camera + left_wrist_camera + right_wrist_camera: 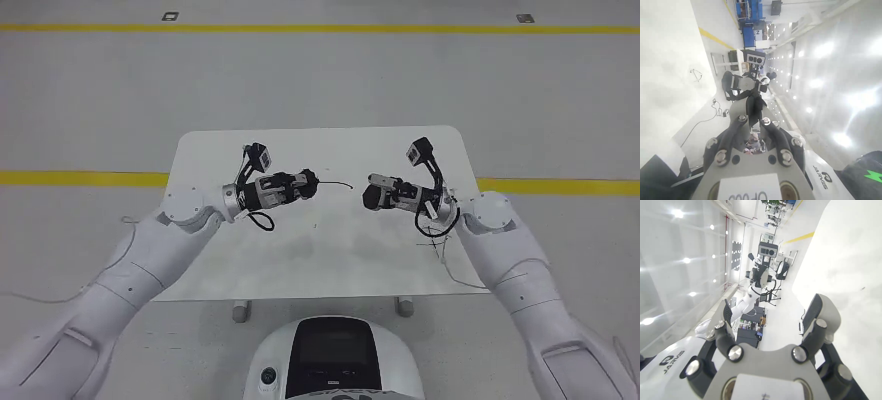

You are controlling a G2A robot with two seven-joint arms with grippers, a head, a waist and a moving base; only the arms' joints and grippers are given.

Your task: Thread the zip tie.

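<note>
Here, left fingers (737,108) pinch the zip tie (335,183) while right fingers (813,309) spread empty.

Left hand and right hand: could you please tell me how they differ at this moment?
The left hand is shut, while the right hand is open. The left hand grips the zip tie, whose thin tail points towards the right hand; the right hand holds nothing. Both hover over the table, tips facing each other across a gap.

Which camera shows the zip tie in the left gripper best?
Top view: the zip tie juts out in side profile from the left gripper. The left wrist view sees it end-on, foreshortened between the fingers. In the right wrist view it is too small to tell.
</note>
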